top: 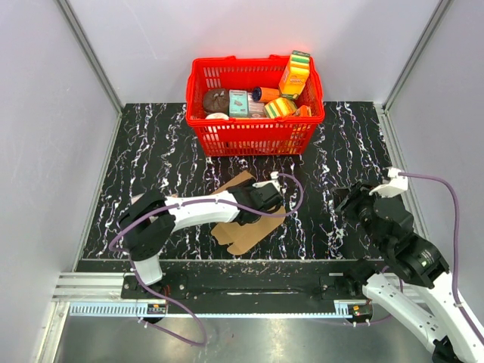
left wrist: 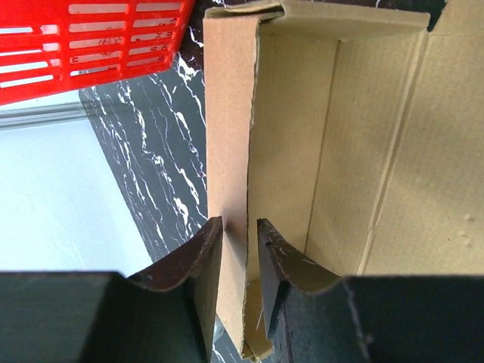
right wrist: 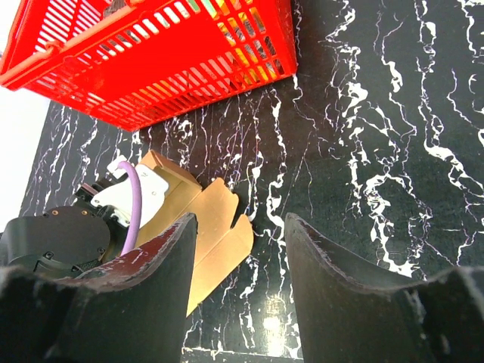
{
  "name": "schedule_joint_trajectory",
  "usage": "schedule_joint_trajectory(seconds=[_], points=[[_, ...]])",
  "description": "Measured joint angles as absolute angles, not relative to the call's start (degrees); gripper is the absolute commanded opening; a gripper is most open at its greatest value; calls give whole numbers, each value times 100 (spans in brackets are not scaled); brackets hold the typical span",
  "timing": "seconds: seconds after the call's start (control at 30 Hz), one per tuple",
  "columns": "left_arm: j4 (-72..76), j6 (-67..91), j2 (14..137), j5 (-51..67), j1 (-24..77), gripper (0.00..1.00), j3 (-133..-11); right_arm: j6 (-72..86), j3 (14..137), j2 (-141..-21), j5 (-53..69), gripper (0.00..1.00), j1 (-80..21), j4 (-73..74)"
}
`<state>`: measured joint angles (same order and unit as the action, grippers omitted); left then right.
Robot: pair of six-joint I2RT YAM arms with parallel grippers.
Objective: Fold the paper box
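The paper box (top: 242, 229) is a brown cardboard sheet lying partly folded on the black marble table, just in front of the basket. My left gripper (top: 261, 198) reaches over it. In the left wrist view one long side wall (left wrist: 227, 113) of the paper box (left wrist: 363, 151) stands upright, and my left gripper (left wrist: 240, 227) is closing on that wall from both sides, not yet pinching it. My right gripper (top: 352, 204) hovers to the right of the box. It stands open (right wrist: 240, 221) over bare table, and the box (right wrist: 219, 227) lies to its left.
A red plastic basket (top: 253, 136) full of colourful packages stands at the back centre, close behind the box, and its wall shows in the left wrist view (left wrist: 91, 45). White walls close in the table on both sides. A metal rail runs along the near edge.
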<state>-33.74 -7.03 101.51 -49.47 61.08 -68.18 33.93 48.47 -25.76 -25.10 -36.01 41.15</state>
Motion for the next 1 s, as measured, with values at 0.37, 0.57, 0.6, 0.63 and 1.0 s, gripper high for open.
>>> schedule_joint_trajectory(seconds=[0.37,0.57,0.6,0.63,1.0], points=[[-3116,-908,10267,-5238,6010,19,-6735,3393,4904,-2543,-2508,57,-3601,4145],[-3050,-974,10294,-5349,5981,14,-6735,3382,4904,-2512,-2436,59,-3601,4143],[-3039,-993,10294,-5360,5977,13,-6735,3369,4904,-2510,-2436,60,-3601,4143],[-3030,-1011,10294,-5363,5970,10,-6735,3341,4904,-2510,-2438,61,-3601,4143],[-3227,-1063,9981,-4836,5848,0,-6788,3015,5065,-2554,-2456,65,-3601,4145]])
